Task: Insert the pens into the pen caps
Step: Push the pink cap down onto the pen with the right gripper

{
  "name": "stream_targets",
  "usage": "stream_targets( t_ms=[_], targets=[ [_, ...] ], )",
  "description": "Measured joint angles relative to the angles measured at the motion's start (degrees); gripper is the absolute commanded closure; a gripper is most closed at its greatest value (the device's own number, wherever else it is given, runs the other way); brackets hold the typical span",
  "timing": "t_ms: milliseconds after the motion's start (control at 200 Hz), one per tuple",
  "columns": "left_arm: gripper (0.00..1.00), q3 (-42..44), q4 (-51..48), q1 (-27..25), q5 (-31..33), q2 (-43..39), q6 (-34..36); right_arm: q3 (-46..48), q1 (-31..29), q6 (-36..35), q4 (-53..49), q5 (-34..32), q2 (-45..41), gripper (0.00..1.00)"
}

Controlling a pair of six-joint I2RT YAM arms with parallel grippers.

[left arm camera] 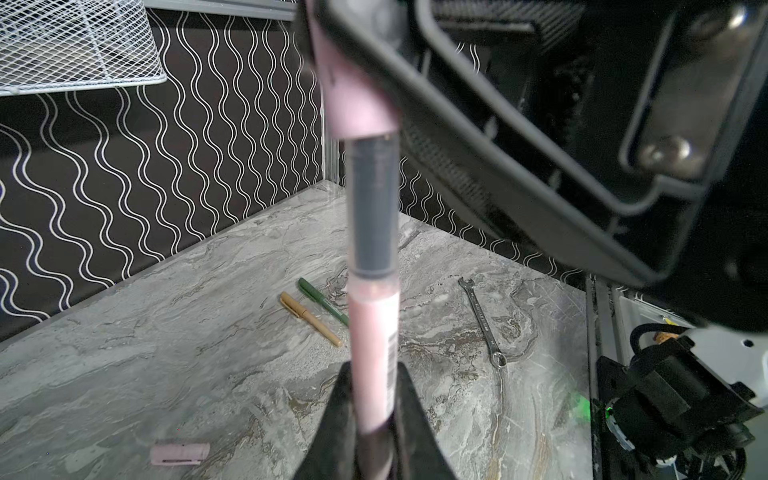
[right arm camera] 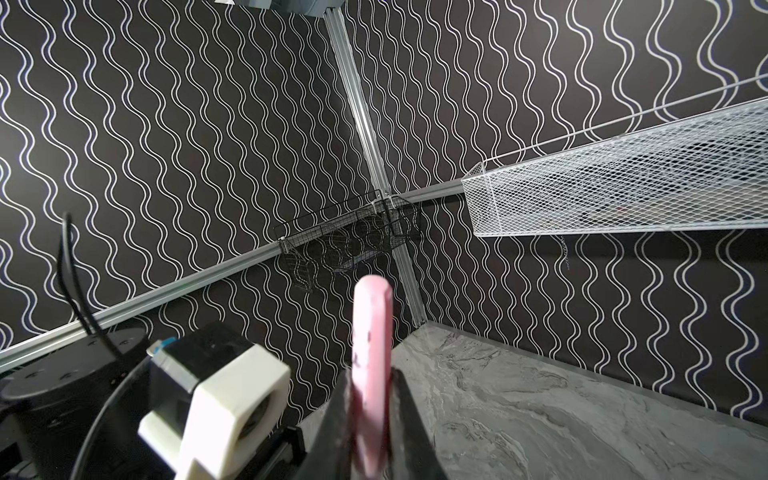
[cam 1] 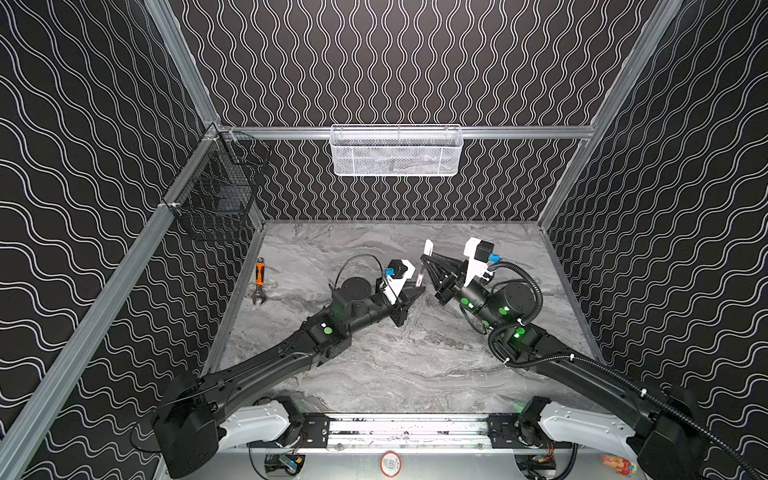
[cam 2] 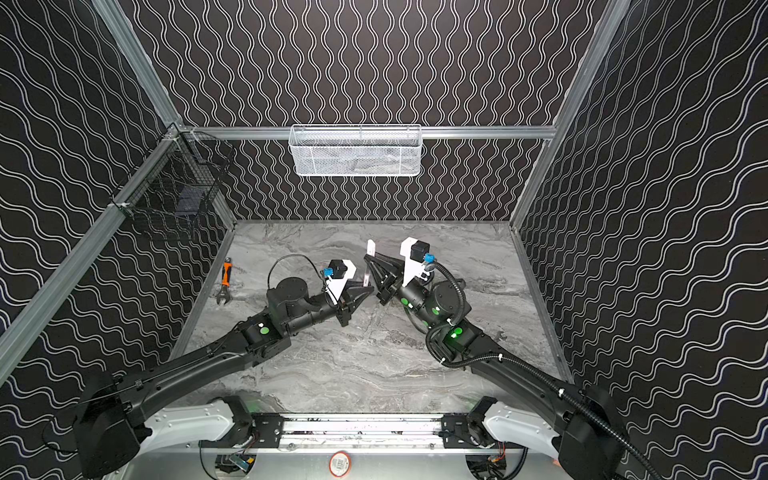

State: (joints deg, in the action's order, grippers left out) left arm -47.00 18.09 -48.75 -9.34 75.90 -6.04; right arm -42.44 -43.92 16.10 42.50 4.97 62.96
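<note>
pale pink pen: you held it up in the air over the middle of the surface, gripped low on its barrel, with its dark grey front section pointing away from the left pincer into the mouth of the cap.
pale pink cap: it sat in line with the pen over its tip. the grey section showed bare between the cap's rim and the pink barrel, so it was not pushed home. in the right wrist view its closed end stuck out past the fingertips.
left pincer: squeezed tight on the pink pen, one finger on each side of the barrel.
right pincer: squeezed tight on the pink cap. in both top views it met your left pincer nearly tip to tip.
second pink cap: lay flat on the surface by itself, well apart from the other pens.
gold-tan pen: lay on the surface just beside the dark green pen, the two nearly parallel.
silver spanner: lay flat on the surface, near those two pens but apart from them.
orange-handled wrench: lay by the left edge of the surface.
white mesh basket: hung on the back wall.
black wire basket: hung on the left wall, near the corner.
</note>
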Motion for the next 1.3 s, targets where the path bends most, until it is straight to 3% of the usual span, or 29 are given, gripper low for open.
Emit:
stream_targets(
  t_ms=[395,1301],
  targets=[
    [0.94,0.0,0.22,0.04,0.24,-0.39,-0.04,0.26,0.11,4.02,2.43,0.28,0.68,0.87],
    [0.94,0.09,-0.48,0.0,0.17,-1.09,-1.09,0.98,1.95,4.5,4.9,1.16,1.16,0.86]
  ],
)
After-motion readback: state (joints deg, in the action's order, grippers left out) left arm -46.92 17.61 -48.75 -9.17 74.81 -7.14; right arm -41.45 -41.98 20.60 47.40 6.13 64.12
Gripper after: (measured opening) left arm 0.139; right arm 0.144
